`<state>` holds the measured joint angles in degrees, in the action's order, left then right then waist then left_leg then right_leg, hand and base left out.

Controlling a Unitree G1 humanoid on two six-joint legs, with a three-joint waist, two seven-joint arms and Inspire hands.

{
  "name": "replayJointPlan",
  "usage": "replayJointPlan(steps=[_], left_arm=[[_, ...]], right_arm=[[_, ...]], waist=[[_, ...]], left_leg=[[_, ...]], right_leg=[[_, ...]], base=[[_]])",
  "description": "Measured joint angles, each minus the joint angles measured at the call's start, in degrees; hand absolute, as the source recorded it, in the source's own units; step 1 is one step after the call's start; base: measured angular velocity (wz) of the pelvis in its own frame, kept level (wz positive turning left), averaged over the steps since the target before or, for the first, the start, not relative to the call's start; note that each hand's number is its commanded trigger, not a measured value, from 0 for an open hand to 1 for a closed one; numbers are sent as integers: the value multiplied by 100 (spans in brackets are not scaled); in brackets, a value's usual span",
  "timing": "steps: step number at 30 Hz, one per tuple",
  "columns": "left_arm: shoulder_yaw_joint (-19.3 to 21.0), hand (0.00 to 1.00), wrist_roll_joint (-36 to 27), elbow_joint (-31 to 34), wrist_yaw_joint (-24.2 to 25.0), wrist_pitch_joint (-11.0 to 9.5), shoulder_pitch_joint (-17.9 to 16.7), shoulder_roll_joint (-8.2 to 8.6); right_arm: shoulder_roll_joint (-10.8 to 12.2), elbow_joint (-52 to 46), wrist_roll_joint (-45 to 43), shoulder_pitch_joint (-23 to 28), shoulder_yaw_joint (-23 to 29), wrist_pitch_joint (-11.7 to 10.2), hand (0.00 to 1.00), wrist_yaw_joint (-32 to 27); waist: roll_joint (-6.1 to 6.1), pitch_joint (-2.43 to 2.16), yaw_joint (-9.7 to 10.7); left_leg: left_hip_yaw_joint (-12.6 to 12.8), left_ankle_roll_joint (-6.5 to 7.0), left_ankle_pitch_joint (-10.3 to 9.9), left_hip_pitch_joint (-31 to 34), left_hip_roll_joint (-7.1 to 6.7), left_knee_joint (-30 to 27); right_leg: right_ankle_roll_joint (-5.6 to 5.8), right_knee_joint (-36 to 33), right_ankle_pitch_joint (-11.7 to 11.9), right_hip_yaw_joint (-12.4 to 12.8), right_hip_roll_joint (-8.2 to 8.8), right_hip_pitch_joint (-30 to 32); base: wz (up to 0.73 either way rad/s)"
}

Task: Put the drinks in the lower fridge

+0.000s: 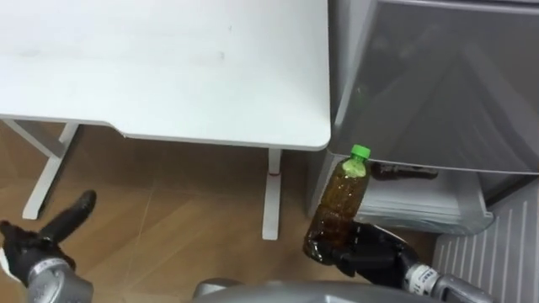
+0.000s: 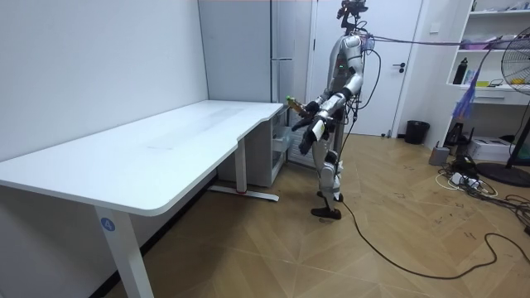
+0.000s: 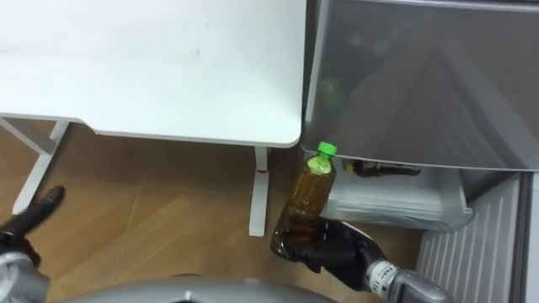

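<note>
– Bottle (image 1: 341, 202) whereabouts?

– It is held in the right hand (image 1: 375, 252), whose fingers are wrapped round its lower half. It is carried in the air just in front of the fridge (image 1: 446, 84) and is not yet inside.

– How is its long axis set?

– Clearly tilted, about halfway between upright and lying flat. The green cap (image 1: 360, 152) is tipped up and toward the fridge, and the base is seated down in the palm.

– Where is the target found from there?

– The lower drawer (image 1: 438, 220) is seen open just beyond the bottle and to its right, at a lower level. A dark bottle (image 1: 404, 172) is laid on its side along the back of the drawer, its axis running left to right.

– What is the coming move turned on, then?

– It is judged that the bottle must be carried forward and to the right, over the drawer's near rim, and then lowered. Free room is seen in front of the dark bottle, so a tilt onto its side, parallel to that one, would probably be called for.

– Which arm is nearer?

– The right one, by a wide margin. The left hand (image 1: 42, 244) is seen low at the left, below the table (image 1: 168, 67) and well apart from the fridge. Its fingers are stretched out and nothing is held in it.
</note>
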<state>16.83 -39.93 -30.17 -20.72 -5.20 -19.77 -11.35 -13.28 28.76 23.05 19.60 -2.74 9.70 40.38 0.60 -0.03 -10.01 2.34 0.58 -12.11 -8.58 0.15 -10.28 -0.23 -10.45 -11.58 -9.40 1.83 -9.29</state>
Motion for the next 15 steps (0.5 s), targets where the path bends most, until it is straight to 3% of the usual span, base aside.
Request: replayJointPlan(steps=[8,15], left_arm=[[-20,0,-247,-1077,99,197,-279,72],[-42,0,-352,-2053,692,424,-423,115]], right_arm=[[-9,504,405,-53,19,44,100,-236],[-18,603,519,-64,48,96,100,-353]], waist=[[1,2,34],[-11,6,84]], left_leg=[[16,-3,3,3,-8,56],[55,-3,2,19,0,85]], right_leg=[[0,21,-3,-16,-1,20],[7,84,-7,-16,4,15]], base=[[0],[0]])
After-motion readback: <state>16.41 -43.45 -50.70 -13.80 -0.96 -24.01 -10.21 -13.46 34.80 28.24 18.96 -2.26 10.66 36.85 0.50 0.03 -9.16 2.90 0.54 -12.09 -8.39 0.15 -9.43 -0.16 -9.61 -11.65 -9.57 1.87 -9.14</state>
